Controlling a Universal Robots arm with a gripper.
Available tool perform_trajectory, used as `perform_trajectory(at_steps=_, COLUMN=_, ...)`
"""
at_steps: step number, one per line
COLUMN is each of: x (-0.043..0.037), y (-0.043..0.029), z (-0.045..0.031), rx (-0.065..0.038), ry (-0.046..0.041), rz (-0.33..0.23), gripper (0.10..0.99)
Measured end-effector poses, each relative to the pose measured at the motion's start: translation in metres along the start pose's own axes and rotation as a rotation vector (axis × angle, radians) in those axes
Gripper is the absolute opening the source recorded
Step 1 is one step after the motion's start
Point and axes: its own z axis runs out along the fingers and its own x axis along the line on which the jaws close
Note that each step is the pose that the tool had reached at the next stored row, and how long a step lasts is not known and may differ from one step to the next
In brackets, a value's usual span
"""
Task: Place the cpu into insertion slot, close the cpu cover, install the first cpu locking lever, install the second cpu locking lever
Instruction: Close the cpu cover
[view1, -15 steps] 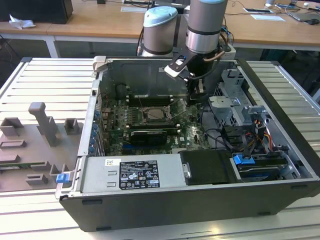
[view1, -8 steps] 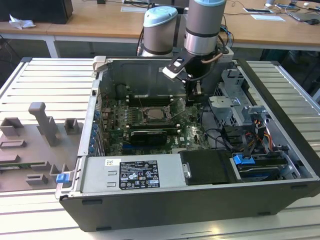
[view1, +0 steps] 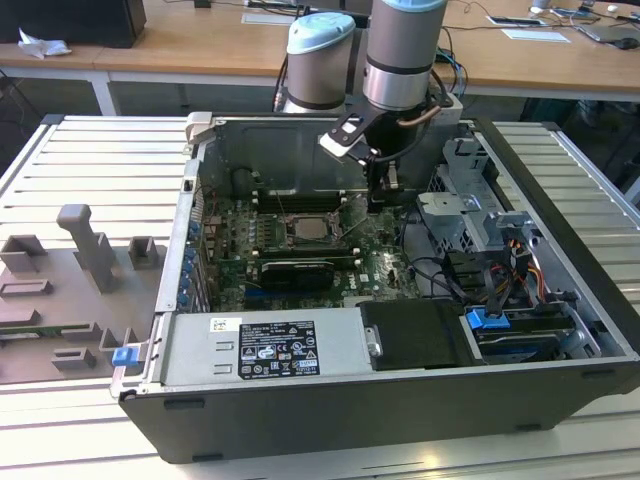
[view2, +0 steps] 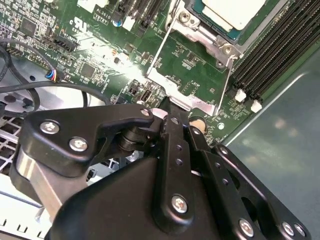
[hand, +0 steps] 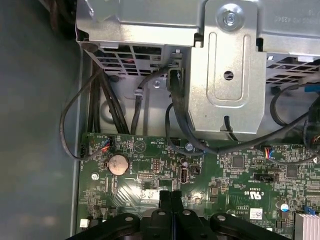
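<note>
The cpu (view2: 234, 11), pale and silvery, lies in the insertion slot (view1: 308, 228) on the green board, with the slot's metal rim (view2: 200, 32) around it. The cpu cover (view2: 187, 100), a thin silver frame with the board showing through its middle, is swung open from the slot's edge towards my gripper (view2: 166, 106). The black fingers (hand: 165, 196) are pressed together with nothing between them, their tips right at the cover's free end. In the exterior view the gripper (view1: 383, 190) hangs inside the computer case, just to the exterior view's right of the slot.
Long black memory slots (view2: 270, 55) run beside the socket. A black graphics card (view1: 295, 270) and the power supply (view1: 270, 345) lie nearer the camera. A metal drive cage (hand: 225, 65), loose cables (hand: 100, 100) and a coin battery (hand: 118, 163) are close by. Grey fixtures (view1: 90, 250) stand outside the case.
</note>
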Motion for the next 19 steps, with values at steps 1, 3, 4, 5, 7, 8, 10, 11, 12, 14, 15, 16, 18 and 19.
perform_trajectory(at_steps=1, x=0.0000, y=-0.0003, z=-0.0001, rx=0.000, ry=0.0000, rz=0.000, gripper=0.106)
perform_trajectory(at_steps=3, x=0.0000, y=-0.0013, z=-0.0021, rx=0.000, ry=0.0005, rz=0.000, gripper=0.106)
perform_trajectory(at_steps=4, x=0.0002, y=-0.0031, z=-0.0027, rx=0.000, ry=0.0009, rz=0.000, gripper=0.106)
perform_trajectory(at_steps=5, x=0.0002, y=-0.0044, z=-0.0030, rx=0.000, ry=0.0008, rz=0.000, gripper=0.106)
perform_trajectory(at_steps=7, x=0.0004, y=-0.0086, z=-0.0034, rx=0.000, ry=0.0006, rz=0.000, gripper=0.106)
perform_trajectory(at_steps=8, x=0.0005, y=-0.0113, z=-0.0035, rx=0.000, ry=0.0007, rz=0.000, gripper=0.106)
perform_trajectory(at_steps=10, x=0.0012, y=-0.0248, z=-0.0040, rx=0.000, ry=0.0007, rz=0.000, gripper=0.106)
perform_trajectory(at_steps=11, x=0.0013, y=-0.0281, z=-0.0041, rx=0.000, ry=0.0006, rz=0.000, gripper=0.106)
perform_trajectory(at_steps=12, x=0.0016, y=-0.0316, z=-0.0041, rx=0.000, ry=0.0007, rz=0.000, gripper=0.106)
perform_trajectory(at_steps=14, x=0.0021, y=-0.0392, z=-0.0040, rx=0.000, ry=0.0008, rz=0.000, gripper=0.106)
perform_trajectory(at_steps=15, x=0.0024, y=-0.0438, z=-0.0039, rx=0.000, ry=0.0007, rz=0.000, gripper=0.106)
perform_trajectory(at_steps=16, x=0.0028, y=-0.0491, z=-0.0037, rx=0.000, ry=0.0007, rz=0.000, gripper=0.106)
perform_trajectory(at_steps=18, x=0.0034, y=-0.0560, z=-0.0032, rx=0.000, ry=0.0007, rz=0.000, gripper=0.106)
perform_trajectory(at_steps=19, x=0.0039, y=-0.0621, z=-0.0022, rx=0.000, ry=0.0006, rz=0.000, gripper=0.106)
